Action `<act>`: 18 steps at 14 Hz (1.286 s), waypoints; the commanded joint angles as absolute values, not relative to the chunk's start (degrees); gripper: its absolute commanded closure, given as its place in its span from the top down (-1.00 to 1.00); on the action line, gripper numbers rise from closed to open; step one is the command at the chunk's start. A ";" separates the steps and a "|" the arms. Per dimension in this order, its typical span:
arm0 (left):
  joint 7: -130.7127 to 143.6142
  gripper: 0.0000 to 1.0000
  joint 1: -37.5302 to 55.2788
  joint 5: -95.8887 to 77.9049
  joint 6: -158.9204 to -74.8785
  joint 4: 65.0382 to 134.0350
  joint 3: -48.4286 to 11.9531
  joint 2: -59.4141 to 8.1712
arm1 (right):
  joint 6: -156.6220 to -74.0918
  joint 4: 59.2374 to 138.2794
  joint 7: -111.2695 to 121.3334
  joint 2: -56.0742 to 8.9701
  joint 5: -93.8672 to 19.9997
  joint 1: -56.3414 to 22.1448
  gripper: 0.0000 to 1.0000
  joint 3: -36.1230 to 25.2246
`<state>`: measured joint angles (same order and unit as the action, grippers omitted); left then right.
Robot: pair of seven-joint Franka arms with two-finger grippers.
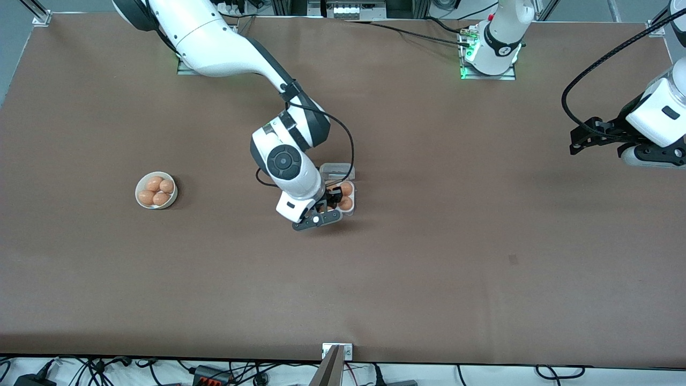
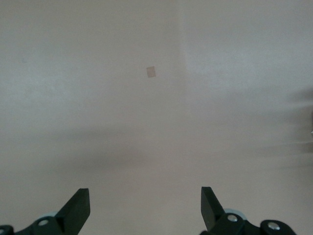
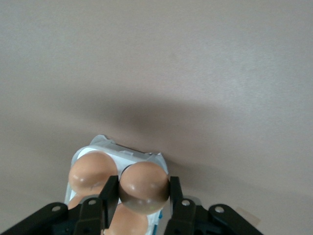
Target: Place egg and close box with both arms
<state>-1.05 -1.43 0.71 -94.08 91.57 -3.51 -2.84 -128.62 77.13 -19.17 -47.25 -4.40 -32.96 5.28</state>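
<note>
My right gripper (image 1: 328,205) is shut on a tan-orange egg (image 3: 143,188) and holds it right over the clear-plastic box (image 1: 351,210) in the middle of the table. In the right wrist view my right gripper (image 3: 143,182) grips the egg by its sides, another egg (image 3: 92,172) sits in the cell beside it, and the box's rim (image 3: 105,143) shows. I cannot tell whether the held egg rests in its cell. Three other eggs (image 1: 347,188) show in the box. Its lid (image 1: 336,170) stands open. My left gripper (image 1: 581,140) is open and empty over bare table at the left arm's end, waiting (image 2: 145,205).
A round white bowl (image 1: 140,187) with several eggs (image 1: 155,190) stands toward the right arm's end of the table. A small dark mark (image 1: 513,260) lies on the brown tabletop and also shows in the left wrist view (image 2: 151,72).
</note>
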 commanded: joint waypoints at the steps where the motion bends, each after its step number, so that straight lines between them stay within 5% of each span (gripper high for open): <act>1: -0.97 1.00 -1.58 1.41 -93.78 91.05 -3.87 -3.08 | -129.38 76.11 -19.60 -48.43 -4.75 -33.66 -0.62 5.01; 4: -0.97 1.00 -1.58 1.32 -93.78 91.05 -3.87 -3.08 | -129.38 76.11 -19.78 -48.87 -4.92 -33.92 -0.48 5.01; 6: -0.97 1.00 -1.50 1.32 -93.87 91.05 -3.87 -3.08 | -129.20 76.11 -20.47 -48.61 -4.75 -34.10 0.99 5.01; 9: -0.97 1.00 -1.58 1.32 -93.78 91.05 -3.87 -3.08 | -126.58 76.11 -21.53 -45.11 -4.31 -33.58 1.00 4.48; 18: -0.53 1.00 -1.23 1.14 -93.78 91.05 -3.95 -3.08 | -101.89 76.03 -16.20 -25.68 -4.22 -26.12 1.00 -6.41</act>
